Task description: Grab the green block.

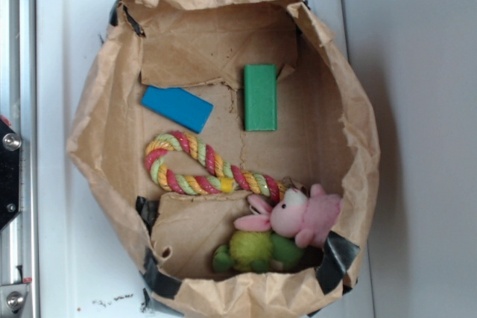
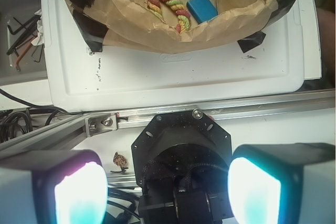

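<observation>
A white plastic tray [image 1: 59,147] carries a wide, crumpled brown paper bag [image 1: 104,132] rolled down into a shallow nest and patched at its rim with strips of black tape [image 1: 335,255]. Inside, a twisted rope toy [image 1: 195,165] in pink, yellow and pale green loops across the middle of the paper floor. Below it a pink plush bunny [image 1: 302,217] lies against a fuzzy lime-green plush ball [image 1: 250,249] near the bag's lower rim. A blue block [image 1: 177,108] lies flat and slanted above the rope's loop. The green block [image 1: 261,97] lies flat just right of it, apart from it, long side upright in the overhead view: a plain, smooth, solid-green rectangle, its top end near a torn flap of paper. In the wrist view the tool [image 2: 168,190] hangs outside the bag over the aluminium rail [image 2: 210,113], its two pale pads spread wide and grasping nothing.
</observation>
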